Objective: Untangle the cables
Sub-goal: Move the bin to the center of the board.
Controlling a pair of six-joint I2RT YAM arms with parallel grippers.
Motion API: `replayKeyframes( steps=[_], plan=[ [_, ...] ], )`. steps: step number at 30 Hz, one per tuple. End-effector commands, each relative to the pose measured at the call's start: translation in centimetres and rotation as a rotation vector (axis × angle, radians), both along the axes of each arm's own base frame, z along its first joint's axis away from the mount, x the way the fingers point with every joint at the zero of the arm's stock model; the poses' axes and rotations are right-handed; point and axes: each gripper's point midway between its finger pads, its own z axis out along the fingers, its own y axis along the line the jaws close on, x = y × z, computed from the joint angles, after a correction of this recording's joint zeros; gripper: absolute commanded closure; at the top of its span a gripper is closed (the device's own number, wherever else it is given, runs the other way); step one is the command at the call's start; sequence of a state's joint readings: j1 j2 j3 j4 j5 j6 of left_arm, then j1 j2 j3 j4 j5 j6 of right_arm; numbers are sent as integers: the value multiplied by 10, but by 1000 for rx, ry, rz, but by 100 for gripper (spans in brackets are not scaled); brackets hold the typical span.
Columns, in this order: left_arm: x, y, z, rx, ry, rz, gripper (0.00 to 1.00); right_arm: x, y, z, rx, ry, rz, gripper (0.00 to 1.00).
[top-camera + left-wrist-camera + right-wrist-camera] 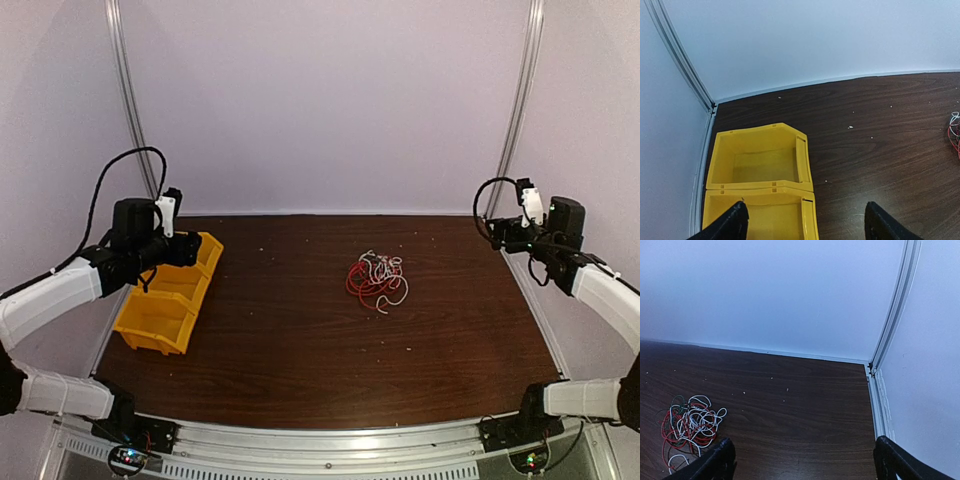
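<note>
The cables (376,281) are lying in one red/white/black knot approx. mid-table (300,340), w/ neither arm touching them. The left gripper (805,225) is hovering over the yellow bins (165,300) at the left edge, and the right gripper (807,465) is hanging near the far right corner, both w/ fingers spread wide & empty. Prob. the approach step is only starting: next move is calling for both arms reaching to the pile, one pinning a strand, the other pulling a loop free.

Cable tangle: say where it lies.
In the top view, the cable tangle lies on the table right of centre, far from the yellow bins at the left edge.
</note>
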State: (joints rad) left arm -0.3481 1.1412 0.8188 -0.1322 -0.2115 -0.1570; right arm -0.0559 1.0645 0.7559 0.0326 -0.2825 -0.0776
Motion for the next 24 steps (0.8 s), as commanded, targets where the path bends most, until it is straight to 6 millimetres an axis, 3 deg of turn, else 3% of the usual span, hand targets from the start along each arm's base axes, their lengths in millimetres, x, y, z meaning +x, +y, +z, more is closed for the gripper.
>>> replayKeyframes(
  steps=[1, 11, 17, 24],
  plan=[
    [1, 3, 1, -34, -16, -6, 16, -2, -6, 5, -22, -56, -7, 2],
    [8, 12, -22, -28, 62, 48, 12, -14, 25, -36, -155, -1, 243, 0],
    [16, 13, -57, -15, 187, 82, 14, -18, 32, -38, -187, -12, 300, 0],
    [24, 14, -83, -12, 278, 122, 18, -21, 37, -42, -199, -7, 341, 0]
  ],
)
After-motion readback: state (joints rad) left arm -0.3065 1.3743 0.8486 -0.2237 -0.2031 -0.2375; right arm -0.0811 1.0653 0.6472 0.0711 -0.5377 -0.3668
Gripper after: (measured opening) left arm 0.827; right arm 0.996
